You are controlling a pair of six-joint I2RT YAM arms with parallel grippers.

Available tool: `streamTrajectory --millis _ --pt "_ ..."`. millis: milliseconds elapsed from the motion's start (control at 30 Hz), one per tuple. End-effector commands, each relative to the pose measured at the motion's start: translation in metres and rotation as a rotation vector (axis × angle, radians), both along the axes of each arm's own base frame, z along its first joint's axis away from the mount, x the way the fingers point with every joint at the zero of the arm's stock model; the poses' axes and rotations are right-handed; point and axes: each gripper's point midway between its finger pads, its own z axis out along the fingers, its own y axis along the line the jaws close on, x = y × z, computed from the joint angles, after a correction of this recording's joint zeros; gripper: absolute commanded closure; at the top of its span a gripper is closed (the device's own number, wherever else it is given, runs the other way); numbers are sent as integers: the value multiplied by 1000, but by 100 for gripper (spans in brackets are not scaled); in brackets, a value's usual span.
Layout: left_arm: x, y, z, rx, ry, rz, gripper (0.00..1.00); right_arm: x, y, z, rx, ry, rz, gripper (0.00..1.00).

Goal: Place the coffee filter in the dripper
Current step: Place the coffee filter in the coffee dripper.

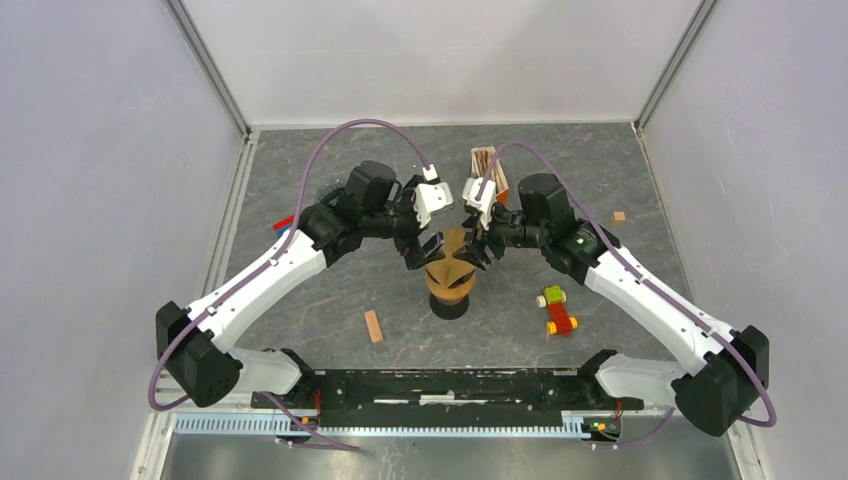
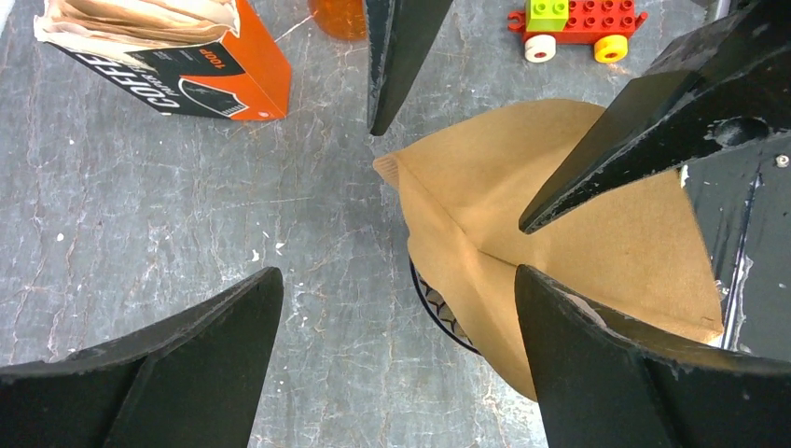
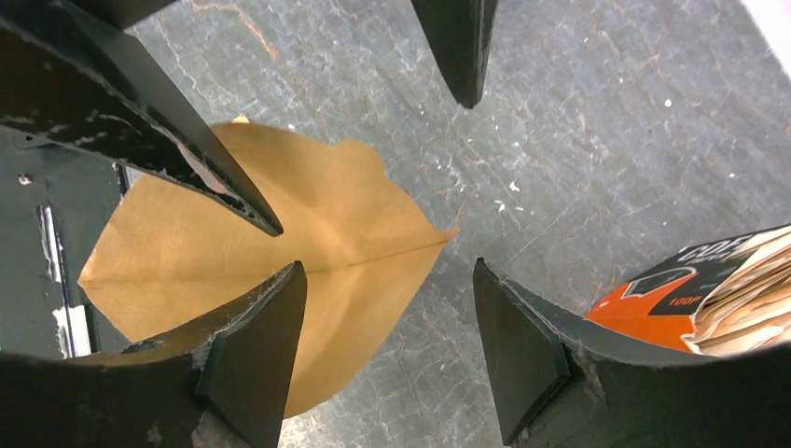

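The brown paper coffee filter (image 1: 452, 268) (image 2: 466, 196) (image 3: 326, 205) lies creased and spread over the dripper (image 1: 450, 306). The dripper's tan body and black base show below the paper. My left gripper (image 1: 420, 250) (image 2: 396, 275) hangs open just left of the filter, one finger over the paper's edge. From the other side, my right gripper (image 1: 478, 250) (image 3: 388, 266) also stands open above the filter's edge. Neither holds the paper. Each wrist view shows the other gripper's black fingers at the top.
An orange box of filters (image 1: 487, 165) (image 2: 177, 65) (image 3: 718, 299) stands behind the grippers. A brick toy car (image 1: 558, 312) (image 2: 578, 23) sits to the right of the dripper, a wooden block (image 1: 373, 326) to its front left, and a small block (image 1: 619, 216) at the far right.
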Motion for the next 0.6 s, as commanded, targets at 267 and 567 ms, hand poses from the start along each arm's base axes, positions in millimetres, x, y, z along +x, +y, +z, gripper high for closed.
streamTrajectory --millis 267,567 --pt "9 3 -11 3 -69 27 0 1 1 -21 -18 -1 8 28" --pt "14 -1 -21 -17 -65 53 0 4 3 -28 -20 12 4 28"
